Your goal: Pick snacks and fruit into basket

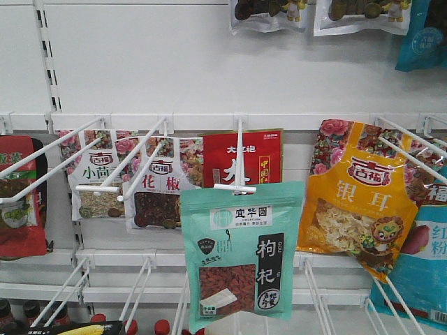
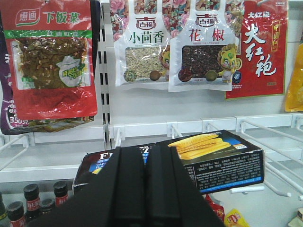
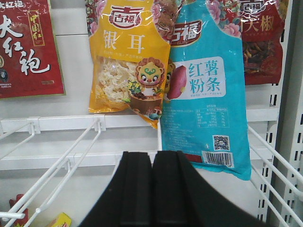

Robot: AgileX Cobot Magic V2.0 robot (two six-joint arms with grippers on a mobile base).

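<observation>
Mint-green pouch, one, black packet, one, left gripper together, right gripper together

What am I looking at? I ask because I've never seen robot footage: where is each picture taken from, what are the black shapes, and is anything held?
A two-armed robot faces a shelf wall. The front picture looks straight at hanging pouches, the mint-green pouch in the middle. The other cameras sit on the wrists, so the black shapes are the grippers. The left gripper is shut; a black packet with a corn picture lies just beyond it, and whether they touch is hidden. The right gripper is shut and empty, facing an orange-yellow pouch and a blue pouch.
</observation>
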